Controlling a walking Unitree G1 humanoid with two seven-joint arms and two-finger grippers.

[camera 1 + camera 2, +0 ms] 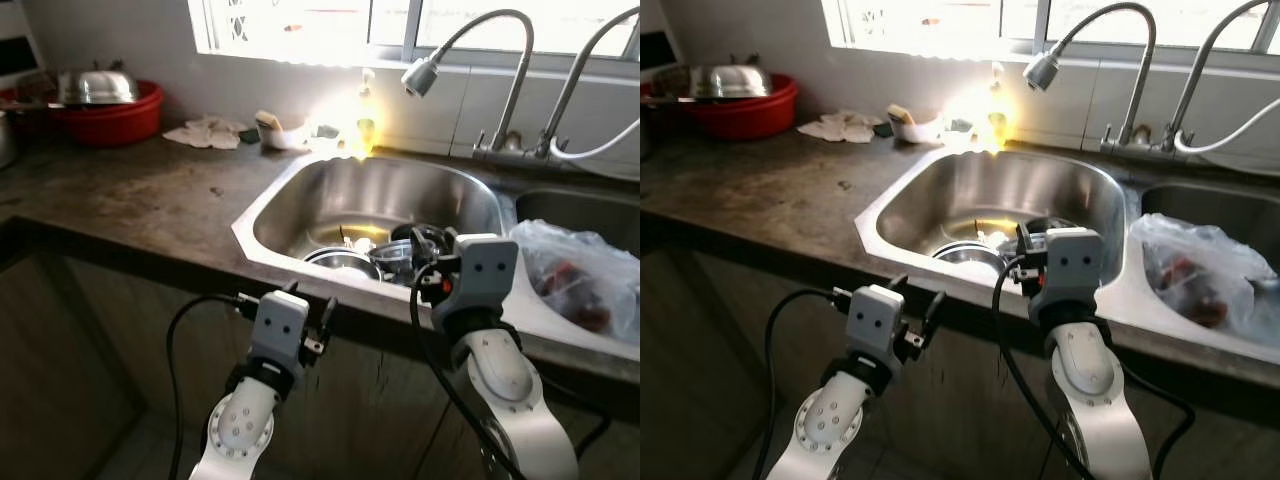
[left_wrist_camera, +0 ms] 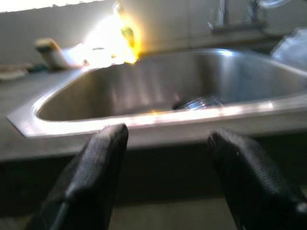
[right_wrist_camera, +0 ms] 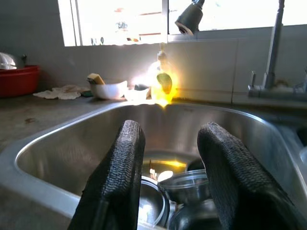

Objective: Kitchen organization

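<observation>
Two hands are seen, both open and empty: the right hand (image 3: 165, 177) at the sink (image 1: 290, 190) front rim, the left hand (image 2: 168, 177) in front of the tabletop (image 1: 130, 200) edge. Two faucets (image 1: 515, 70) rise at upper right. Stacked steel bowls (image 3: 184, 189) lie in the sink at frame centre, clearest in the right wrist view; a plastic bag (image 1: 585, 275) is shown at right in the eye views.

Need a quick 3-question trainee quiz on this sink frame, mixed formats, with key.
1. True or false: the right end effector is shut on a bowl.
2. Multiple choice: the red basin sits A) inside the sink, B) on the counter at the far left, C) on the floor.
3. Fill in: the clear plastic bag lies to the ____ of the sink that holds the metal bowls.

Key
1. False: its fingers are apart, above the sink's near rim, holding nothing.
2. B
3. right

The left end effector is open too, in front of the counter edge.
</observation>
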